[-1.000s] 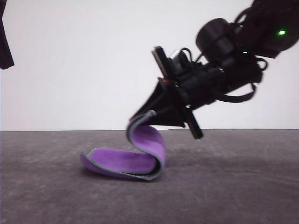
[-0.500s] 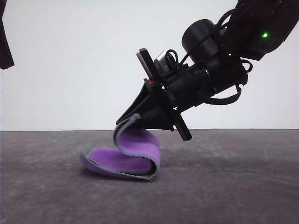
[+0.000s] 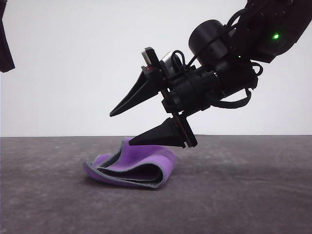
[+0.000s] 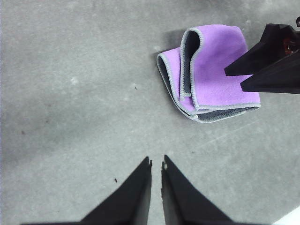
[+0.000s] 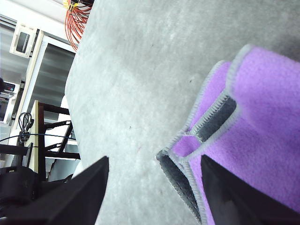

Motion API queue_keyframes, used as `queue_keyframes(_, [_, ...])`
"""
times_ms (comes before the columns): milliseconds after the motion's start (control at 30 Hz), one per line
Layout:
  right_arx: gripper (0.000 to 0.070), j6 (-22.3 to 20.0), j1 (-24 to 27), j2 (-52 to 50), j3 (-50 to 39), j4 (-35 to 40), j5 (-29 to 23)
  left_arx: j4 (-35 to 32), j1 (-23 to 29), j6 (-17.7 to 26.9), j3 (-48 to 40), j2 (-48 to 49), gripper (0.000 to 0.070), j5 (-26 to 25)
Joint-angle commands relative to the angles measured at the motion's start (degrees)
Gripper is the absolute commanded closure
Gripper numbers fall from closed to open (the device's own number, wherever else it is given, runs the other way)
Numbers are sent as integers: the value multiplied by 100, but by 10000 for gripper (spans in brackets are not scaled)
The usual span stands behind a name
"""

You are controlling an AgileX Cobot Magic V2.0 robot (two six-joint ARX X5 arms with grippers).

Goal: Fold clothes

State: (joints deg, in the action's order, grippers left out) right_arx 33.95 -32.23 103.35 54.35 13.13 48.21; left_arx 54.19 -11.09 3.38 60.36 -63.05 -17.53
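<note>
Right now your left gripper [image 4: 156, 162] hangs over bare grey textured tabletop [image 4: 75, 93], black tapered fingers [image 4: 136, 187] almost together with only a thin slit between the tips, nothing in them. It sits well apart from the cloth.

Next out, the small soft square cloth, purple face with grey stitched edging [image 3: 131, 170], lies on the table roughly mid-scene in the front view. It's folded over itself in loose layers: purple on top, dark grey face showing along the folded edges. From the left wrist view the cloth [image 4: 208, 72] shows a rolled lip standing open on one side, and a grey fold edge along the bottom. The right wrist view gets the cloth [image 5: 262, 136] close up: purple layers overlapping, a dark grey gap between two stitched edges, layers not flush.

Your right gripper [image 3: 121, 128] is above the cloth with jaws spread wide, released, holding nothing. In the front view, the lower finger [image 3: 158, 135] points down-left with its tip just over the top layer; whether it touches is not clear. The upper finger is well clear in the air. Its arm [image 3: 234, 58] slants up to the right, green LED lit.

Beyond that, a plain white wall [image 3: 73, 63].
</note>
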Motion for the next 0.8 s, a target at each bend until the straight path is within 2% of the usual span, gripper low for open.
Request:
queue_keyframes(0, [308,31,-55,122,116,57,25,-22,0,0,55,-48,673,8])
queue_keyframes(133, [305,-61,-52,121,124,56,107,-23,0,2,55,-48,673,9])
queue_keyframes(233, [292,-294,-20,47,129,-39,492,-26,0,6,55,-48,673,10])
queue_keyframes(300, [292,-550,50,-102,129,-320,572,-26,0,41,55,-48,673,8])
queue_keyframes(400, [291,-1024,217,-427,129,-954,401,-30,0,108,55,-48,673,10])
queue_keyframes(567, [291,-2019,756,-1293,129,-2460,-317,-125,28,198,55,-48,673,10])
queue_keyframes(767, [292,-3075,1449,-2545,127,-4262,-1888,-309,140,196,55,-49,673,10])
